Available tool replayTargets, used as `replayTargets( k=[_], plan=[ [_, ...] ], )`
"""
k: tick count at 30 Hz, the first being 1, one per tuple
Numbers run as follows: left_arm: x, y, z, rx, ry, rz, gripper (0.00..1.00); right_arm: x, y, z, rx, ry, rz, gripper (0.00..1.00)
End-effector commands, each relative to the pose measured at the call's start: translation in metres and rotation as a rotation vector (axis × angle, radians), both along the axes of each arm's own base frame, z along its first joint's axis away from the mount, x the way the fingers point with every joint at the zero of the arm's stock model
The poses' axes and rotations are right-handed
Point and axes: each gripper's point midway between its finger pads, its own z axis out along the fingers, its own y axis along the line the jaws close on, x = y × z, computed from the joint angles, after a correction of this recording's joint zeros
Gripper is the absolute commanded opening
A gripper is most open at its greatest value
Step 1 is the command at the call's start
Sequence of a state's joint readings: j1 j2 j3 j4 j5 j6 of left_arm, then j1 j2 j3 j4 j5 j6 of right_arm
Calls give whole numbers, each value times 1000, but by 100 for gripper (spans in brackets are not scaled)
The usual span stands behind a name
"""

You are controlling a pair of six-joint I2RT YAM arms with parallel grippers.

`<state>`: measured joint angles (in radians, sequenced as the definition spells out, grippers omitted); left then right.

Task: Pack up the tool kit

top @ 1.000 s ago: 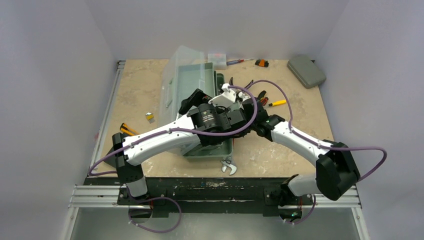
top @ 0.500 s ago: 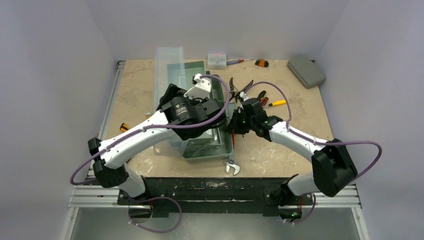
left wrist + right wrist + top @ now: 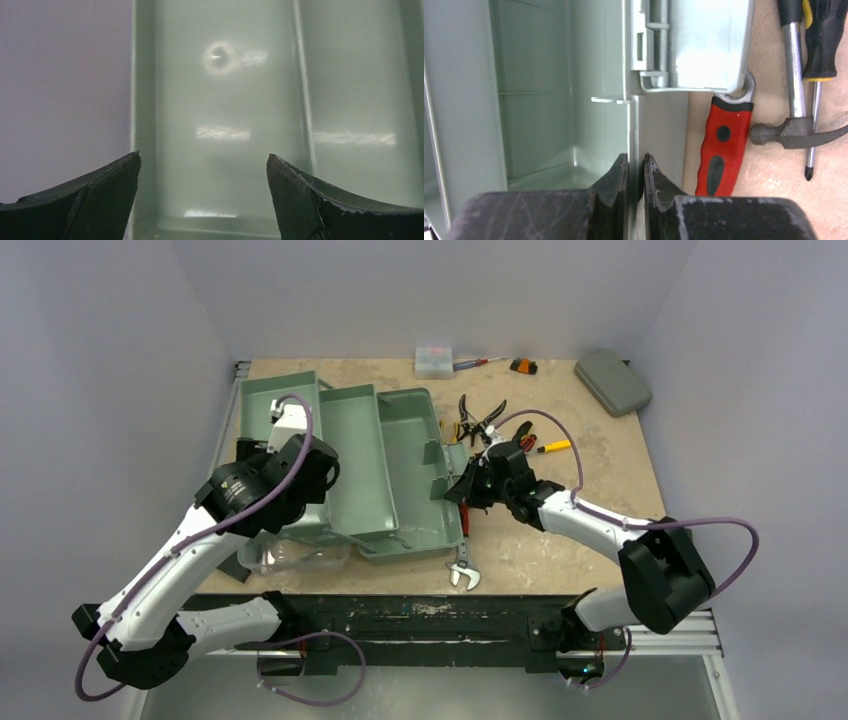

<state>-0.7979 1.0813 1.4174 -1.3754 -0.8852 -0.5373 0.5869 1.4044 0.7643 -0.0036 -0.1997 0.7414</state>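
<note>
The grey-green toolbox (image 3: 412, 543) lies open mid-table, its trays (image 3: 356, 455) folded out to the left. A translucent part (image 3: 295, 558) shows at its front left. My left gripper (image 3: 312, 468) hangs over the left tray (image 3: 272, 392). In the left wrist view it (image 3: 202, 165) is open and empty above a bare tray floor (image 3: 225, 115). My right gripper (image 3: 458, 487) is shut on the toolbox's right wall (image 3: 634, 120), one finger inside, one outside (image 3: 636, 162). Pliers (image 3: 480, 415), a hammer (image 3: 789, 132) and screwdrivers (image 3: 816, 100) lie right of the box.
A red-handled tool (image 3: 724, 145) lies against the box's right side. A wrench (image 3: 460, 572) lies at the front edge. A small flat grey case (image 3: 612, 380) sits back right. A small clear box (image 3: 434, 360) and a screwdriver (image 3: 478, 364) lie at the back.
My left arm has swung far to the left and the lid and trays have folded out leftward, baring the box's inside. My right gripper has stayed at the right wall.
</note>
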Motion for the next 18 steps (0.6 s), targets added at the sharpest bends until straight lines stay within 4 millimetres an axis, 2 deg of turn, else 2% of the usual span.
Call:
replayTargets(
  k=[1,4,11,14,18],
  plan=[
    [7,-10,-2,-126,-8,-31,93,-2,15,-2,105,1,-9,0],
    [5,-4,3,-148,-21,-22,94,-2,20,-1,166,10,-30,0],
    [3,-6,25,-231,-61,-73,97,-4,28,-1,258,15,-103,0],
    [5,-3,20,-243,-33,-55,98,-6,34,4,315,1,-133,0],
    [12,12,9,-276,-6,12,99,-4,40,11,332,-27,-142,0]
  ],
)
